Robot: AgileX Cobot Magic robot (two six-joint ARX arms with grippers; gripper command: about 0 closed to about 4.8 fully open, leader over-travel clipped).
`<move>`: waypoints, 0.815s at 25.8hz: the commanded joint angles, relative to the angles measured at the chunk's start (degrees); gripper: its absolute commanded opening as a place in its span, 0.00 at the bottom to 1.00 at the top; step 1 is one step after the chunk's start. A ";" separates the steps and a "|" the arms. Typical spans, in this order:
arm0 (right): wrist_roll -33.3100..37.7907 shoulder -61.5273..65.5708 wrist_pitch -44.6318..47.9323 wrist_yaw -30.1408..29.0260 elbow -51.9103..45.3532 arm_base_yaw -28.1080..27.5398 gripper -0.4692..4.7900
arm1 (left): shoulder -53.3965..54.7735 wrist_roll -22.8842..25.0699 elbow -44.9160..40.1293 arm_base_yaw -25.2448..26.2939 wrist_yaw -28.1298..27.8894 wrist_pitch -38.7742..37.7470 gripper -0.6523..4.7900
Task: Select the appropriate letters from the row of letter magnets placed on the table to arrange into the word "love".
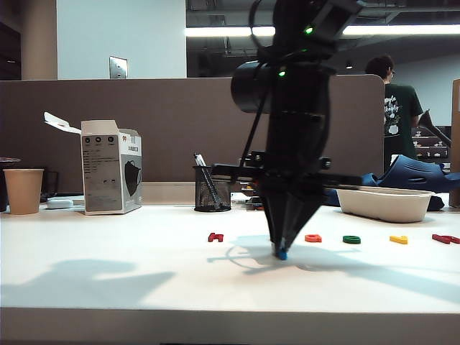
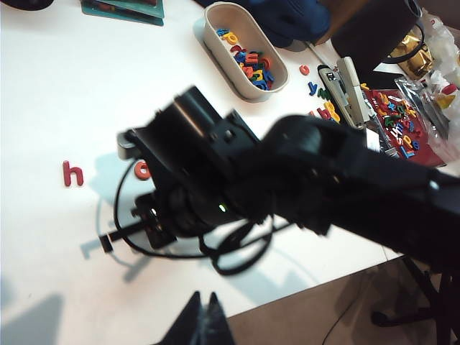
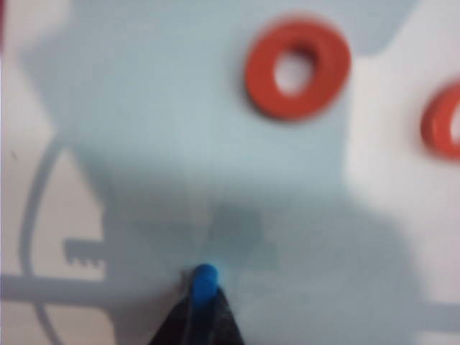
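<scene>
Exterior view: right gripper [image 1: 281, 251] jaws closed on the blue bar [image 1: 282, 254], upright at the desk [image 1: 108, 287], forward of the letter row. Left gripper [image 2: 203, 316] idle, closed and empty.

A black robot arm [image 2: 287, 180] stretches across the white bench [image 2: 65, 86], between a red letter h [image 2: 72, 173] and an oval tray [image 2: 215, 39] of coloured letters.
</scene>
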 commanded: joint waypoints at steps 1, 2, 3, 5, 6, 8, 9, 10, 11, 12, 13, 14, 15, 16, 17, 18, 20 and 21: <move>6.14 -3.30 -0.20 -0.74 -10.71 0.63 0.09 | -0.13 0.24 0.13 0.09 -0.15 0.28 0.11; 7.32 -4.33 0.46 -0.74 -12.17 0.61 0.09 | -0.13 0.24 0.15 0.09 -0.15 0.28 0.11; 8.44 -5.16 0.83 -0.74 -13.31 0.59 0.09 | -0.13 0.24 0.15 0.09 -0.17 0.28 0.11; 9.68 -6.14 0.87 -0.70 -14.71 0.61 0.09 | -0.13 0.24 0.13 0.09 -0.15 0.28 0.11; 10.12 -6.29 0.87 -0.72 -15.17 0.63 0.09 | -0.13 0.24 0.13 0.09 -0.15 0.28 0.11; 10.23 -6.25 0.70 -0.72 -15.30 0.66 0.09 | -0.13 0.24 0.13 0.09 -0.15 0.28 0.11; 10.25 -6.25 0.79 -0.70 -15.30 0.66 0.09 | -0.13 0.24 0.15 0.07 -0.15 0.28 0.11; 10.38 -6.27 0.90 -0.72 -15.26 0.66 0.09 | -0.13 0.24 0.13 0.07 -0.15 0.28 0.11; 10.78 -6.27 0.90 -0.81 -15.26 0.66 0.10 | -0.13 0.24 0.15 0.09 -0.15 0.28 0.11; 11.26 -6.27 0.83 -0.92 -15.23 0.66 0.14 | -0.13 0.24 0.15 0.09 -0.15 0.28 0.11; 11.30 -6.27 0.66 -0.92 -15.23 0.66 0.22 | -0.13 0.24 0.15 0.07 -0.15 0.28 0.11; 11.30 -6.27 0.52 -0.92 -15.23 0.66 0.25 | -0.13 0.24 0.13 0.09 -0.15 0.28 0.11; 11.30 -6.27 0.50 -0.92 -15.23 0.68 0.26 | -0.13 0.24 0.15 0.09 -0.15 0.28 0.11; 11.30 -6.27 0.50 -0.92 -15.23 0.68 0.26 | -0.13 0.24 0.15 0.09 -0.13 0.28 0.11; 11.30 -6.29 0.42 -0.92 -15.21 0.68 0.28 | -0.13 0.24 0.15 0.09 -0.15 0.28 0.11; 11.28 -6.43 0.24 -0.92 -15.19 0.68 0.33 | -0.13 0.24 0.15 0.09 -0.13 0.28 0.11; 11.28 -6.78 -0.31 -0.92 -15.15 0.68 0.38 | -0.13 0.24 0.15 0.09 -0.13 0.28 0.11; 11.26 -7.26 -0.61 -0.92 -15.12 0.68 0.38 | -0.13 0.24 0.13 0.09 -0.13 0.28 0.11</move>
